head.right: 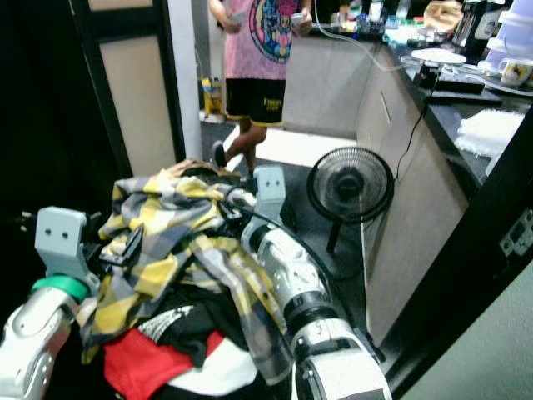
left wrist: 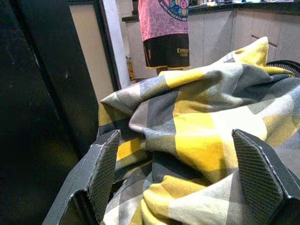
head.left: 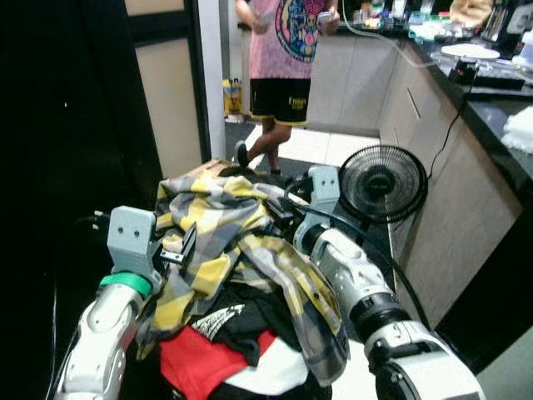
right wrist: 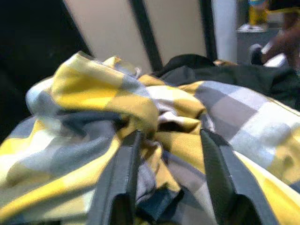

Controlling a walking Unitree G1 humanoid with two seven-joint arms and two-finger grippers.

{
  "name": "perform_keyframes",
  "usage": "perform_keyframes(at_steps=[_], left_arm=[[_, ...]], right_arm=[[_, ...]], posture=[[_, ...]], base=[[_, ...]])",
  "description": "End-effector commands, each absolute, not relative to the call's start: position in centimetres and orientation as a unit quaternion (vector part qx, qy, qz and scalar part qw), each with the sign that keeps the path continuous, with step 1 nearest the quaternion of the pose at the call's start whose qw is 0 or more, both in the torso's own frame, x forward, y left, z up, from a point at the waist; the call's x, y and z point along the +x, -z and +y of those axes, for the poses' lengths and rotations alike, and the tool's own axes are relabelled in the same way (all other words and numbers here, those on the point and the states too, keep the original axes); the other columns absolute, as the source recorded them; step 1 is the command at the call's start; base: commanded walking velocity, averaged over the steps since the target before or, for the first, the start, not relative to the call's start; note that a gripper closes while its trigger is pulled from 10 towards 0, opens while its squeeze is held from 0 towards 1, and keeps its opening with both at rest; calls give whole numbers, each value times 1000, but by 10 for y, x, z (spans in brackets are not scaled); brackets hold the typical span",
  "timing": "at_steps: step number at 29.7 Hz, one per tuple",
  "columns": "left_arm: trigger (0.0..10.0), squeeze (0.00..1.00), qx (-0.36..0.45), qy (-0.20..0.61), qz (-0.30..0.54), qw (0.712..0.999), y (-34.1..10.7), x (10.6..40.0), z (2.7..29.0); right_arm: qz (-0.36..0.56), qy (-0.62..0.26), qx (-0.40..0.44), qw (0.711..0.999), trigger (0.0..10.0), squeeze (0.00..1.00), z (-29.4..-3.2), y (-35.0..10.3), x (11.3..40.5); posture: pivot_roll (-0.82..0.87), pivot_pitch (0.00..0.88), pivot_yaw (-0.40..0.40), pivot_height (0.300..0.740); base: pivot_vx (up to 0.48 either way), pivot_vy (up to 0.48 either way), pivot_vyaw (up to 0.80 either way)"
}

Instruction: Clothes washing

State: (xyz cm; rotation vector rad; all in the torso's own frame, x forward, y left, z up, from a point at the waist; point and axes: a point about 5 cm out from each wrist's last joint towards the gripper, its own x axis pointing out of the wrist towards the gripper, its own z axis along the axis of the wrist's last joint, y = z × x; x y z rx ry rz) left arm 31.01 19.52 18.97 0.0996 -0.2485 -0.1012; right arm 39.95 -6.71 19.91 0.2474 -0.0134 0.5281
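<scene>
Kitchen cabinets and a dark countertop (head.left: 500,125) run along your right, a black standing fan (head.left: 382,183) sits on the floor ahead, and a person in a pink shirt (head.left: 287,33) stands further back by a doorway.

You are handling a heap of laundry with both grippers, so this looks like part of the clothes washing; no washing machine can be made out. A yellow and grey checked shirt (head.left: 225,225) lies on top of the heap, beside your right forearm, with a red garment (head.left: 196,362), a black garment (head.left: 241,321) and a white one (head.left: 266,375) beneath it.

Your left gripper (left wrist: 183,173) presses into the shirt's left side, its fingers spread wide with cloth bulging between them. Your right gripper (right wrist: 166,164) is at the far side of the heap, fingers narrowly parted with a fold of the checked shirt bunched between them.

No basket can be seen under the clothes; the heap rests on something beneath it. Next you likely need to keep handling the shirt with both grippers, since the loose shirt tail could slip off.
</scene>
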Motion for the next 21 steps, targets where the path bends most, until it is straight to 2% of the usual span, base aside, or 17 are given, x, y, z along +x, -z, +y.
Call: perform_keyframes(at_steps=[1, 3, 5, 6, 7, 10, 14, 17, 18, 21], left_arm=[[10000, 0, 51, 48, -111, 991, -185, 308, 198], [10000, 0, 44, 31, -116, 992, -187, 302, 205], [10000, 0, 45, 21, -116, 992, -185, 297, 209], [10000, 0, 42, 16, -113, 993, -183, 294, 210], [10000, 0, 42, 16, -113, 993, -183, 294, 210], [10000, 0, 42, 13, -109, 993, -181, 292, 210], [10000, 0, 43, 14, -108, 993, -180, 291, 209], [10000, 0, 43, 19, -105, 993, -181, 292, 208], [10000, 0, 43, 22, -104, 993, -181, 292, 208], [10000, 0, 42, 25, -101, 994, -182, 290, 208]], right_arm=[[-21, -259, 135, 956, 10000, 1000, -64, -209, 402], [-33, -284, 187, 940, 10000, 1000, -47, -223, 402], [-42, -325, 190, 925, 10000, 1000, -32, -227, 398], [-49, -384, 232, 892, 10000, 1000, -16, -226, 389], [-49, -384, 232, 892, 10000, 1000, -16, -226, 389], [-47, -432, 238, 868, 10000, 1000, 1, -216, 379], [-26, -464, 224, 857, 10000, 1000, 17, -202, 368], [-3, -460, 201, 865, 10000, 1000, 25, -194, 365], [6, -443, 181, 878, 10000, 55, 26, -191, 366], [15, -392, 191, 900, 10000, 0, 20, -190, 373]], posture=[[103, 40, 33, 740], [105, 48, 26, 740], [106, 53, 22, 740], [108, 58, 12, 740], [108, 58, 12, 740], [113, 62, 5, 740], [115, 66, 5, 740], [117, 78, 9, 740], [117, 78, 9, 740], [126, 86, 15, 740]], base=[[0, 0, 0], [0, 0, 0], [0, 0, 0], [0, 0, 0], [0, 0, 0], [0, 0, 0], [0, 0, 0], [0, 0, 0], [0, 0, 0], [0, 0, 0]])
